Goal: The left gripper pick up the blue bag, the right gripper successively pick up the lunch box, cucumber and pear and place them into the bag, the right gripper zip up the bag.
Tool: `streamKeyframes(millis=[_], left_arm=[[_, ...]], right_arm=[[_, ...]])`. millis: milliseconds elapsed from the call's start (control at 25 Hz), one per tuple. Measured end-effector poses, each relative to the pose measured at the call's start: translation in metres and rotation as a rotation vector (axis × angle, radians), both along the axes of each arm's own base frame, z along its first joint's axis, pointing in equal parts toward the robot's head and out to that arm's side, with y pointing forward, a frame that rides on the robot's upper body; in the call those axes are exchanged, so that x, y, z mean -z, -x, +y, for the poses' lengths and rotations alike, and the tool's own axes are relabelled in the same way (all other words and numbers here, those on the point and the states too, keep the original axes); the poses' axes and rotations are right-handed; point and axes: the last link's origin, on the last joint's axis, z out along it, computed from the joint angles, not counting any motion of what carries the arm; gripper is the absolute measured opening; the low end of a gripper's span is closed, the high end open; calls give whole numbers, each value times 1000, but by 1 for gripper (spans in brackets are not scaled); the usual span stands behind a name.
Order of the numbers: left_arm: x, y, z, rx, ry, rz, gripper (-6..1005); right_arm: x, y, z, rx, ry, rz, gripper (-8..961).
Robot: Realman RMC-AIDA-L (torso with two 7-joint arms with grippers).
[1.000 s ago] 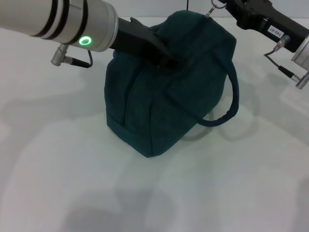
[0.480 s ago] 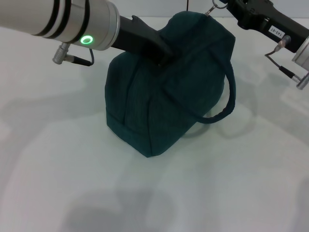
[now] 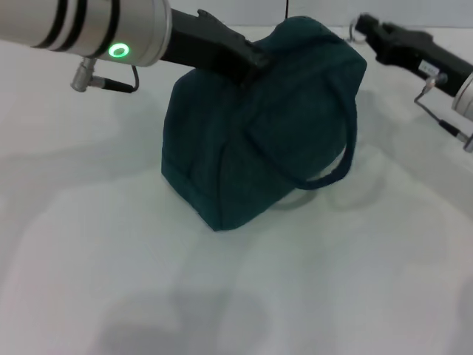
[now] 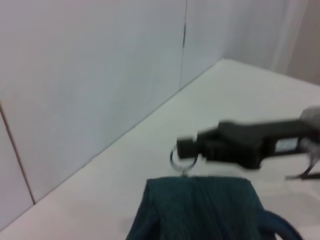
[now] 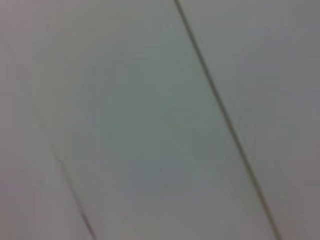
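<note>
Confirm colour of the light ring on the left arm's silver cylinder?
Green, on the silver cylinder behind the left gripper; clearest in the head view.

Dark teal-blue bag [image 3: 251,140], black left gripper [image 3: 247,59], black right gripper [image 3: 369,29], white table [image 3: 222,296]

Left pincer [image 3: 251,61] still closing — right pincer [image 3: 367,28] extended, closed.

A: Any readable markings, this frame?
B: One small white label [image 3: 430,68] on the right arm [image 3: 425,59], behind the right pincer [image 3: 363,24]. It carries dark characters, too small to read.
A: Left wrist view?
B: Same label [image 4: 286,145], blurred. No legible text, numbers or brands anywhere.
</note>
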Motion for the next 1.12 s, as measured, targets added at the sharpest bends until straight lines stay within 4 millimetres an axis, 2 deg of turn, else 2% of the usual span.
streamKeyframes(millis=[200,480,720,920,1120], left_arm=[[-8,-1,0,9,-2,-49,64],[-8,-1,1,12,-3,-54,49],[-8,3,0,5,-2,-54,79],[-6,3,-1,14,11,-77,110],[-13,9,-1,21,-12,-209,142]], right_arm=[[12,-19,0,102,36,-76,15],[14,-24,-1,130,39,-85,16],[5,-29,-10,111,18,-17,16],[-10,-39,-24,87,-28,43,126],[-23,-50,-37,58,-67,58,250]])
